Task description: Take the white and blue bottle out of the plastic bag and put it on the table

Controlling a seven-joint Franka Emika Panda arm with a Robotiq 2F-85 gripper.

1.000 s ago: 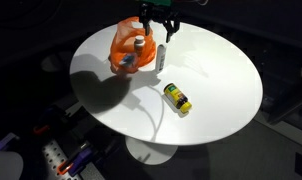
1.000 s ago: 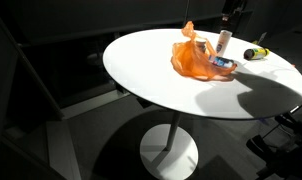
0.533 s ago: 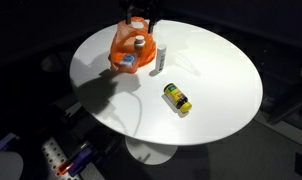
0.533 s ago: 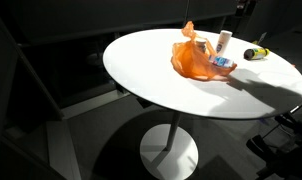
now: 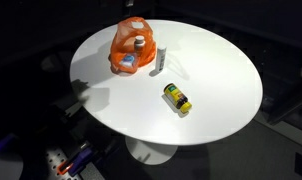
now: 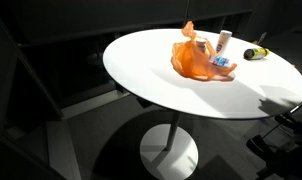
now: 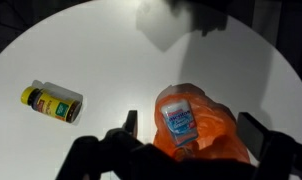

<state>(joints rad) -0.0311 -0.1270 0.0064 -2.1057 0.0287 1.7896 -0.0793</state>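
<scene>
Thin crinkly orange plastic bag [image 5: 121, 45], smooth matt white table [image 5: 216, 80], glossy yellow-lbl bottle [image 5: 177, 98]

We count one orange plastic bag [image 5: 131, 42] on one round white table [image 5: 221, 80]. Two bottles are outside it, one white bottle [image 5: 161, 60] and one yellow-capped bottle [image 5: 176, 98]. Two items show inside: one blue-labelled pack [image 5: 126, 63] and one white-capped container [image 5: 139, 44].

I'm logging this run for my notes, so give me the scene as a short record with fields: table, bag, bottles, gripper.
table: round white table
bag: orange plastic bag on the table, with a blue-labelled item inside
white bottle: white bottle outside the bag, standing on the table beside it
yellow bottle: yellow bottle lying on its side, apart from the bag
gripper: gripper open and empty above the bag; seen only in the wrist view
</scene>
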